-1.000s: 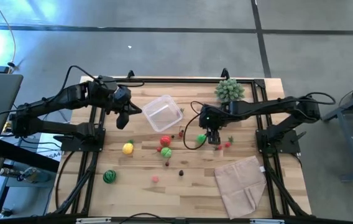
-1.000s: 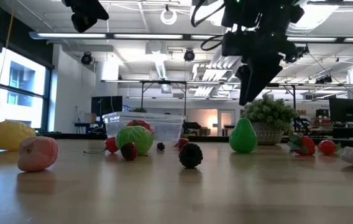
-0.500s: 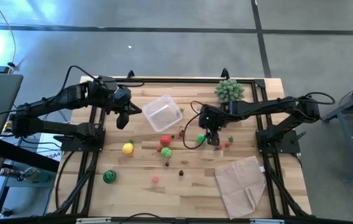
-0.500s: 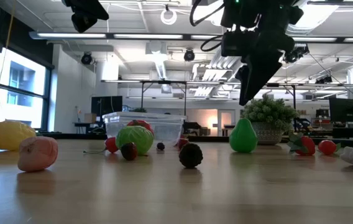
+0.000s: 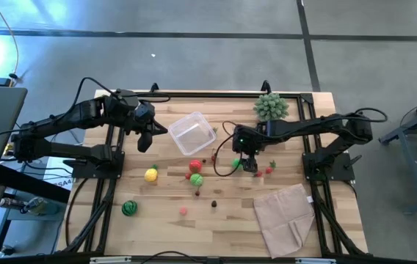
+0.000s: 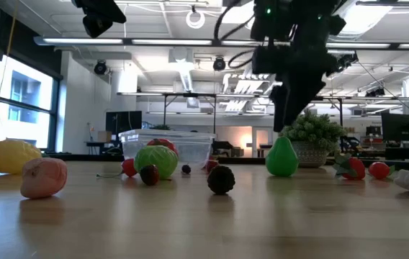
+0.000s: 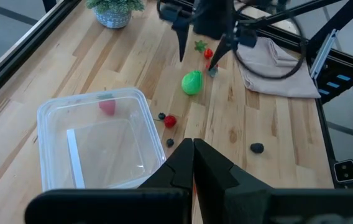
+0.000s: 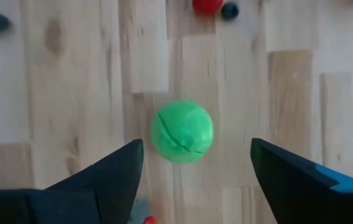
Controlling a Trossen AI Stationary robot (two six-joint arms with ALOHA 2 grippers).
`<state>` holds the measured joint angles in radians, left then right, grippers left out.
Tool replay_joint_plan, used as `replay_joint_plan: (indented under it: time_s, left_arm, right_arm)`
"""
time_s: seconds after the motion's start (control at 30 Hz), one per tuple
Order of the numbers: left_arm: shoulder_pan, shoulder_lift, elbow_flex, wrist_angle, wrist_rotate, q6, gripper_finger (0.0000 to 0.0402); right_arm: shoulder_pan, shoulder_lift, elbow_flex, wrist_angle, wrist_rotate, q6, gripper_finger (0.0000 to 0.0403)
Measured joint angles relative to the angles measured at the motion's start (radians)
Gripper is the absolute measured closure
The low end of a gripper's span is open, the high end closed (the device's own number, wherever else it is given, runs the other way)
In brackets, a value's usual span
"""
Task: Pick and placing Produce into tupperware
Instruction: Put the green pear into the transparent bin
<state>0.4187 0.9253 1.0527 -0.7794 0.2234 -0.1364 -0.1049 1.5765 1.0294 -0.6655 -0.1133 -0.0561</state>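
My right gripper (image 8: 192,163) hangs open above the table, its fingers either side of a green pear-shaped toy (image 8: 182,132) that rests on the wood; it touches nothing. In the high view the gripper (image 5: 244,158) is right beside the pear (image 5: 236,163). The clear tupperware (image 5: 191,133) sits left of it, with my left gripper (image 5: 146,137) shut and raised at its left side. A yellow lemon (image 5: 151,174), red tomato (image 5: 195,166), green round (image 5: 196,179), striped melon ball (image 5: 128,208) and red berries (image 5: 269,169) lie scattered on the table.
A spiky green plant ball (image 5: 271,106) stands at the far edge behind the right arm. A beige folded cloth (image 5: 285,216) lies at the near right. A pink piece (image 5: 183,210) and a dark berry (image 5: 214,203) lie toward the near edge.
My right gripper has come down a little, closer over the green pear, staying open. The left arm and the produce have kept still.
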Motion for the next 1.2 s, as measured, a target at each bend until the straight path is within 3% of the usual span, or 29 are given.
replay_joint_plan:
  time_s: [0.73,1.2]
  left_arm:
    - [0.0,0.0,0.0,0.0,0.0,0.0,0.0401]
    - [0.0,0.0,0.0,0.0,0.0,0.0,0.0401]
  right_arm:
    - [0.012,0.155,0.0,0.063,-0.026,-0.081,0.0114]
    - [0.014,0.182,0.0,0.077,-0.029,-0.1,0.0123]
